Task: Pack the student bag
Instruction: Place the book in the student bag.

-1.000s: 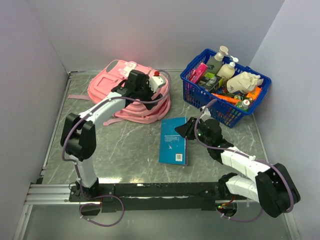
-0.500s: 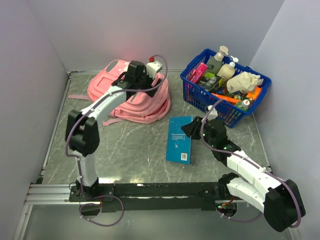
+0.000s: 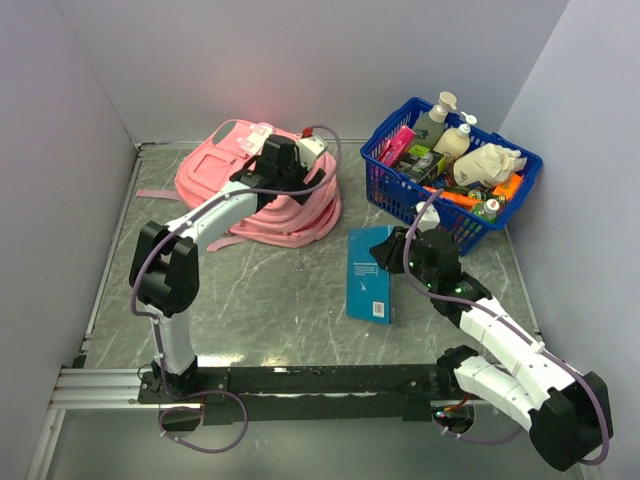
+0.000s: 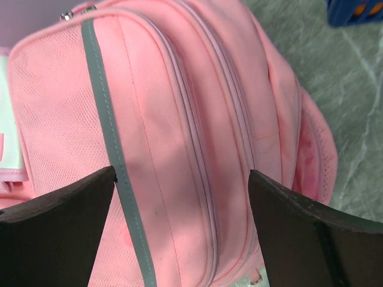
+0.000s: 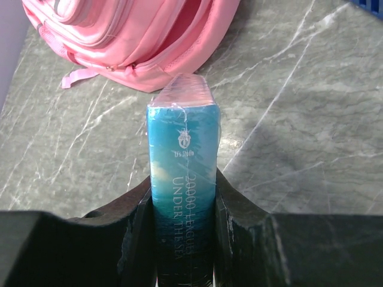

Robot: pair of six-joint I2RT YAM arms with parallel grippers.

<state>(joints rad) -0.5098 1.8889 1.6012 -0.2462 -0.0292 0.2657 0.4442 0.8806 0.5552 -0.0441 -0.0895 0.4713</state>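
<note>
Pink student bag (image 3: 215,175) lies flat at the far left of the counter (image 3: 260,300). Left jaws hang spread wide right over it, gripping nothing. Right jaws are clamped on a blue book (image 5: 182,155), just near of the blue basket (image 3: 392,195) at far right.

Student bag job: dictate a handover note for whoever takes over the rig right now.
Left gripper open, hovering over the student bag at back left.
Right gripper shut on the blue book, spine toward its wrist camera, between bag and blue basket.
Done: book gripped; nothing visibly packed.
Left: open the bag, whose zips look closed, put the book in; basket items probably follow.
</note>
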